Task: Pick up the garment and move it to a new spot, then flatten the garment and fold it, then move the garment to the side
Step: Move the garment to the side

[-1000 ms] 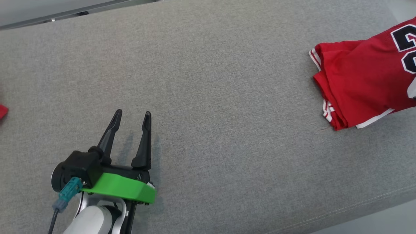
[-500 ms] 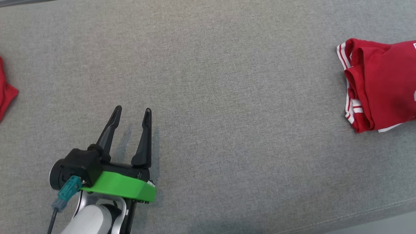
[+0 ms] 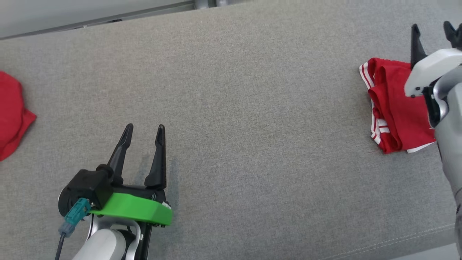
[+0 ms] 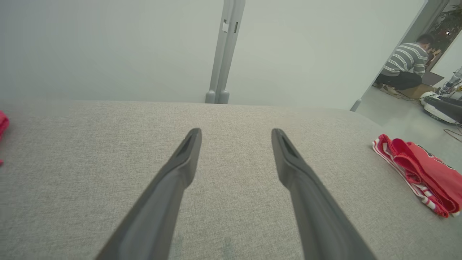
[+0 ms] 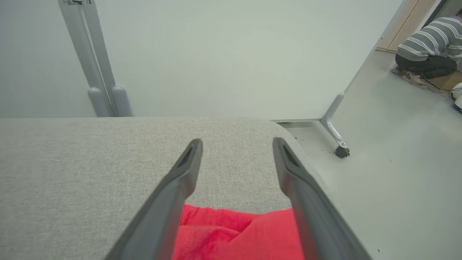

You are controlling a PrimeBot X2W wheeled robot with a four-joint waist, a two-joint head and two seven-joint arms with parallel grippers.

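The garment [image 3: 393, 108] is a red jersey with white striped trim, lying bunched and folded on the grey cushioned surface [image 3: 252, 108] at the far right. My right gripper [image 3: 431, 30] stands open over its far side, fingers pointing past it, with nothing between them. In the right wrist view the garment [image 5: 234, 234] lies low between the open right gripper [image 5: 237, 142] fingers. My left gripper [image 3: 145, 127] rests open and empty at the lower left, far from the garment [image 4: 422, 169]. The left wrist view shows the left gripper [image 4: 236, 131] over bare fabric.
Another red cloth [image 3: 11, 112] lies at the surface's left edge. The cushion's rounded right end drops to the floor just beyond the garment. A pale partition with a castor leg [image 5: 334, 130] stands behind. A person [image 5: 429, 47] crouches on the floor far right.
The head camera has shifted. My right arm has come into the head view above the garment, its gripper opened. The garment now lies partly hidden by the arm. The left gripper has stayed put.
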